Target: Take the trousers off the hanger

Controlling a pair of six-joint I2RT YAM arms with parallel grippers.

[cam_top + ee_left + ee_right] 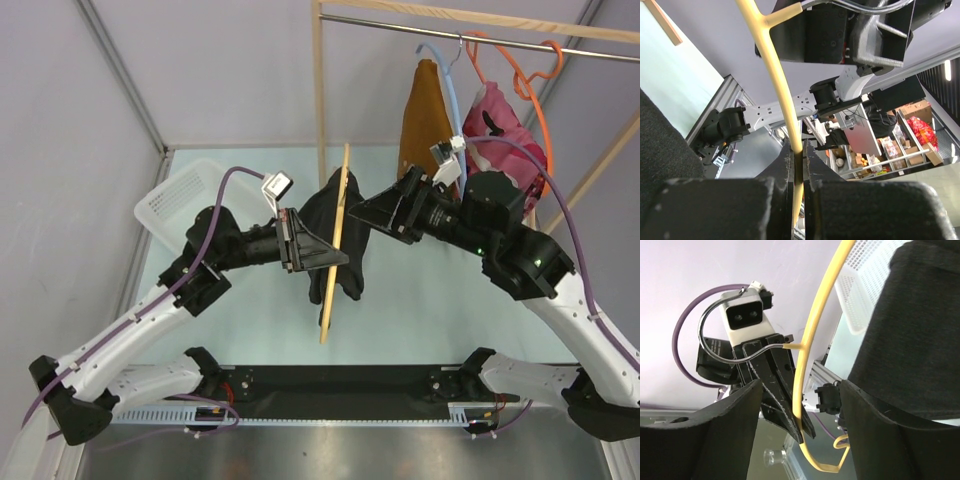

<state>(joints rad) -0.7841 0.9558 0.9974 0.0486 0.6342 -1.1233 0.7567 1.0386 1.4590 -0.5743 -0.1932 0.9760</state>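
The pale yellow hanger (326, 305) is held upright and edge-on in mid-air above the table. The black trousers (352, 270) drape over it, on both sides. My left gripper (335, 258) is shut on the hanger's arm; the left wrist view shows the jaws (798, 160) clamped on the yellow bar (775, 75), with trouser fabric (660, 150) at left. My right gripper (362, 215) is open and close to the trousers. In the right wrist view its fingers (801, 385) straddle the hanger (817, 315) without touching, with the trousers (910, 330) at right.
A white perforated basket (185, 195) sits at the table's back left. A wooden rack post (319, 100) stands behind the hanger. On the rail hang a mustard garment (425, 110), a pink patterned garment (495, 115), a light blue hanger (450, 90) and an orange hanger (530, 70).
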